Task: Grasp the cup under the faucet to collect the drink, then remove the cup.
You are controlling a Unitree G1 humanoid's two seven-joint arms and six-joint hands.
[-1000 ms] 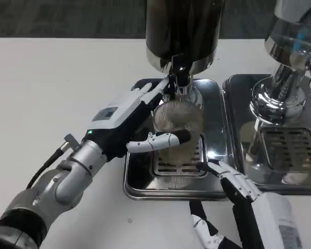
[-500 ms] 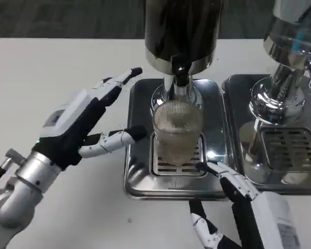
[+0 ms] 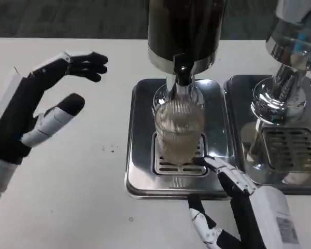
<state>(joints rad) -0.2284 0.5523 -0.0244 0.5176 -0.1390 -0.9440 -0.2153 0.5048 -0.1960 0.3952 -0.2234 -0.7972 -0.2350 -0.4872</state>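
left hand [image 3: 28, 111] has pulled away from cup [image 3: 179, 129], fingers spread; right hand [image 3: 233, 207] empty, open

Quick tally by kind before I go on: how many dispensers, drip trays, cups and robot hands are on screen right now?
Dispensers: 2, the dark dispenser and the chrome dispenser
Drip trays: 2, the left tray and the right tray
Cups: 1, the ribbed cup under the dark dispenser's faucet
Hands: 2, the left hand and the right hand
Total: 7

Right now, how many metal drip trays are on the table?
2: one drip tray at centre holding the ribbed cup under the faucet, another drip tray at the right edge, partly cut off.
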